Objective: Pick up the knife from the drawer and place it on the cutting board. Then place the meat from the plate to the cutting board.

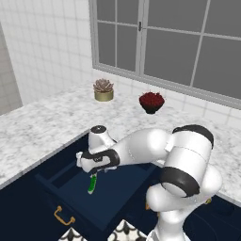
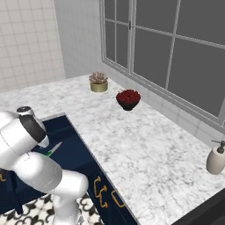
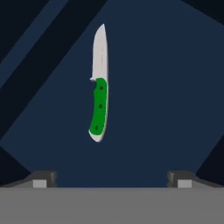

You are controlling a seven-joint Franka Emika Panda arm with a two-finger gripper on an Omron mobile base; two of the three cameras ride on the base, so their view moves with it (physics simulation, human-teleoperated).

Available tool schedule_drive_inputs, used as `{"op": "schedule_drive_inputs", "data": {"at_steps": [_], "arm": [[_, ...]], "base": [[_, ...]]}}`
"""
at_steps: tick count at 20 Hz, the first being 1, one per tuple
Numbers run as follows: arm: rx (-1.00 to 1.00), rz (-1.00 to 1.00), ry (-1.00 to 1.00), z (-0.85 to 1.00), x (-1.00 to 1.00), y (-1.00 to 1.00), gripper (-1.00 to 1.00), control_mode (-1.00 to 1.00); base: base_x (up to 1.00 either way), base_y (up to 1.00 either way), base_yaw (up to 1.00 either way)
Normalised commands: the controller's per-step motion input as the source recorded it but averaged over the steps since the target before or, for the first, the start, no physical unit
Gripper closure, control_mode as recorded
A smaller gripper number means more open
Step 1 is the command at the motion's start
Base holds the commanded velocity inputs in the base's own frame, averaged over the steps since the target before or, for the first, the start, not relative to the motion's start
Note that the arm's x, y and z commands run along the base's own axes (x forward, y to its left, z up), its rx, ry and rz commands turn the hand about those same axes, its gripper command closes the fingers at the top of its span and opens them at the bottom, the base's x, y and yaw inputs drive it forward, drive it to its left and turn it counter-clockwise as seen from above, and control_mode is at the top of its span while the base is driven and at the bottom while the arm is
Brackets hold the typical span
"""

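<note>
Directly beneath spread gripper (image 3: 109, 177): knife (image 3: 99, 87) flat on drawer (image 3: 166, 100) floor.

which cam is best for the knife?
Hand view: the whole knife lies unobstructed on the drawer floor, blade and green handle clear. Left base view shows mainly its handle under the gripper; right base view a small part.

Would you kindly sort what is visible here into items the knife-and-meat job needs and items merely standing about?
Needed:
green-handled silver knife
open navy-blue drawer
open gripper

Standing about:
dark bowl of red pieces
potted succulent
beige soap dispenser
</note>
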Motion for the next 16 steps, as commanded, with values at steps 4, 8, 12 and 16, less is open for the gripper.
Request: {"op": "schedule_drive_inputs", "data": {"at_steps": [4,8,12,16], "arm": [[0.00,0.00,0.00,-0.43,0.00,0.00,-1.00,-1.00],[0.00,0.00,0.00,-0.38,0.01,0.00,-1.00,-1.00],[0.00,0.00,0.01,-0.23,0.18,0.14,-1.00,-1.00],[-0.02,-0.03,0.02,-0.19,0.24,0.19,-1.00,-1.00]], "base": [[0.00,0.00,0.00],[0.00,0.00,0.00],[0.00,0.00,0.00],[0.00,0.00,0.00]]}}
